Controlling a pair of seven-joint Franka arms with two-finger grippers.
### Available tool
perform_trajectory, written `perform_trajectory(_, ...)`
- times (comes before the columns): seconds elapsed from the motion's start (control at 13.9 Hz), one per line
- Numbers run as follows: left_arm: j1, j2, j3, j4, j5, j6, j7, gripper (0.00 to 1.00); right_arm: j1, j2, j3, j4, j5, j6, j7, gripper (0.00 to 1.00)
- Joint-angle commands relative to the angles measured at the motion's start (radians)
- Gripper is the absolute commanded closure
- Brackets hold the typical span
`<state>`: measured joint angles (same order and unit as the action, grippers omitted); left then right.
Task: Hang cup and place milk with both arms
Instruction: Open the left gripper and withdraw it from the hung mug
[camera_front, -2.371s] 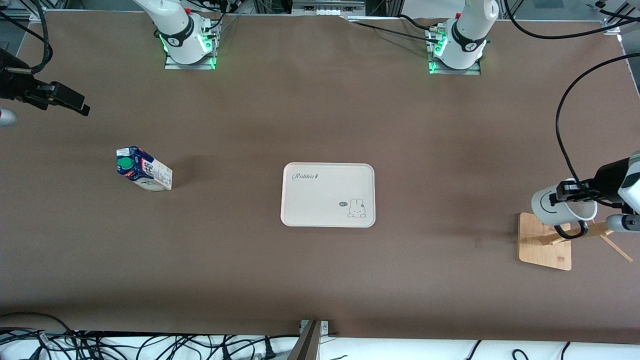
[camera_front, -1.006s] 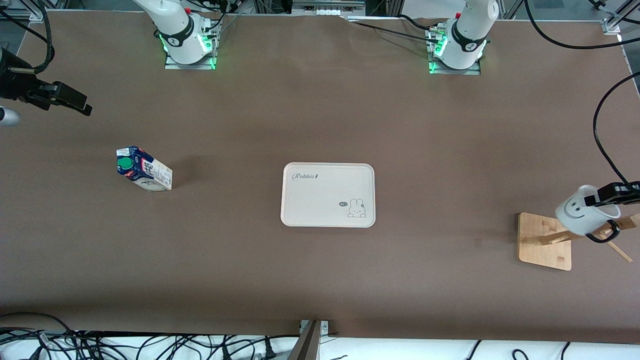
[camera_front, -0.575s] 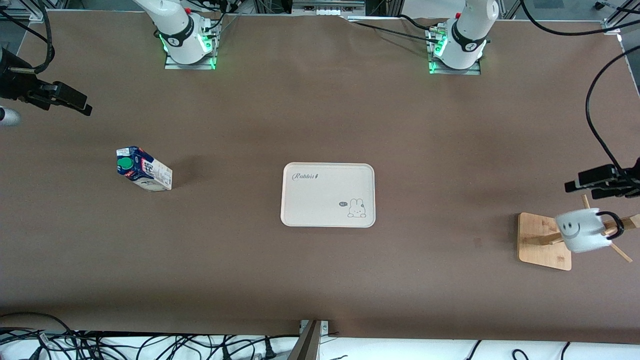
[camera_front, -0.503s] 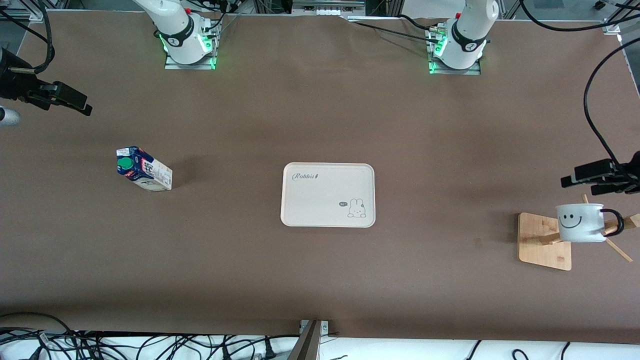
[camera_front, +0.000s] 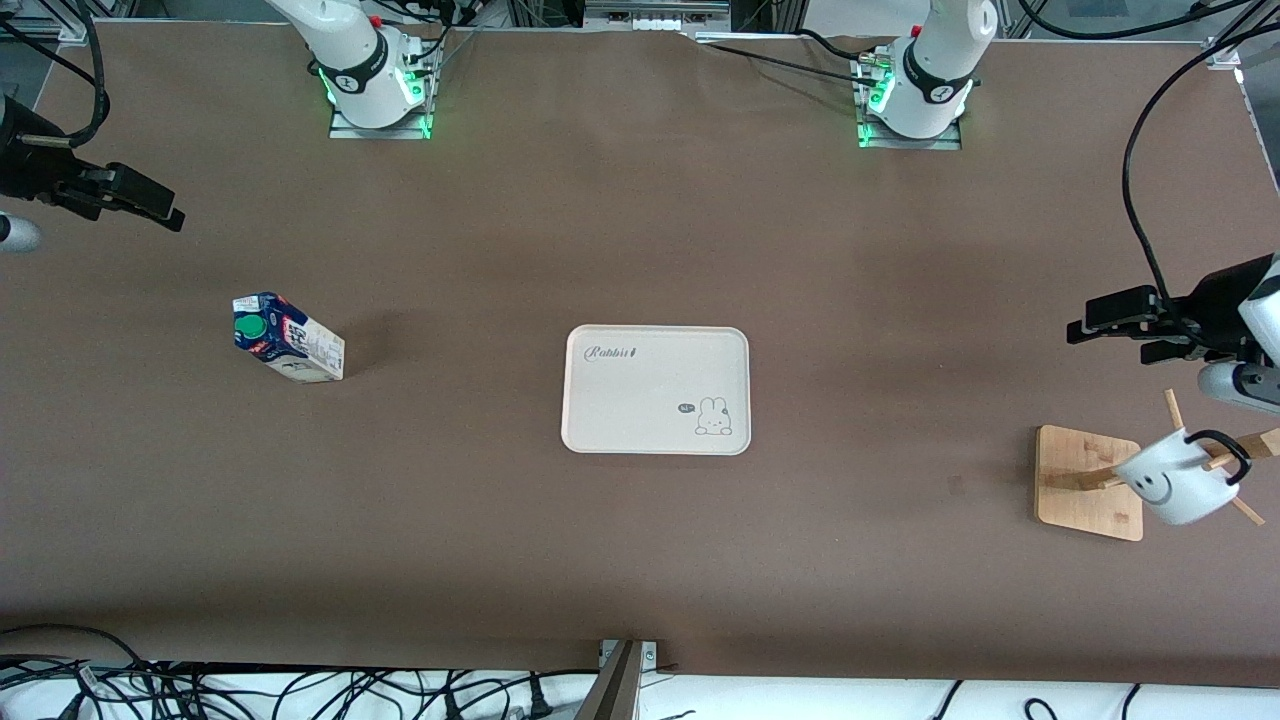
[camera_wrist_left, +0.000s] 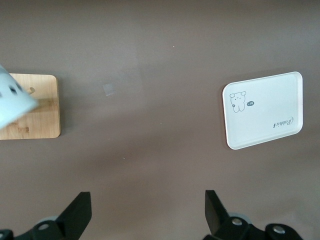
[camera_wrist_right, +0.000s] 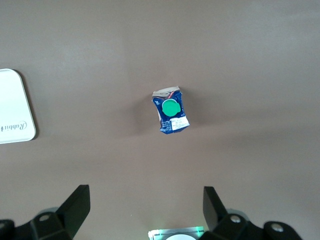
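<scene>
the cup (camera_front: 1177, 487) hangs by its black handle on a peg of the wooden rack (camera_front: 1089, 482) at the left arm's end of the table, tilted, smiley face showing; in the left wrist view it is only a pale blur at the edge, probably the same cup. the left gripper (camera_front: 1115, 327) is up over the bare table near the rack, fingers spread and empty. the milk (camera_front: 288, 350) stands toward the right arm's end, well apart from the white tray (camera_front: 655, 390) in the middle. the right gripper (camera_front: 140, 204) waits above the table edge, fingers wide, holding nothing.
</scene>
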<state>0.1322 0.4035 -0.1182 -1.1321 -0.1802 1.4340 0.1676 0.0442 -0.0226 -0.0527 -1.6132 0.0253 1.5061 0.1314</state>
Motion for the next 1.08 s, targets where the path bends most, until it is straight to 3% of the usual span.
perform_trajectory(0.0, -0.014, -0.021, 0.006, -0.001, 0.060, -0.035, -0.005, 0.00, -0.010, 0.004, 0.011, 0.019, 0.007, -0.018, 0.014, 0.00)
perform_trajectory(0.29, -0.104, -0.043, 0.006, 0.000, 0.220, -0.076, -0.008, 0.00, -0.009, 0.003, 0.013, 0.019, 0.007, -0.020, 0.014, 0.00)
perform_trajectory(0.86, -0.146, -0.080, 0.012, -0.009, 0.232, -0.079, -0.049, 0.00, -0.009, 0.003, 0.013, 0.019, 0.007, -0.020, 0.016, 0.00)
perform_trajectory(1.01, -0.148, -0.155, 0.019, -0.097, 0.232, -0.067, -0.071, 0.00, -0.009, 0.003, 0.013, 0.019, 0.007, -0.020, 0.019, 0.00)
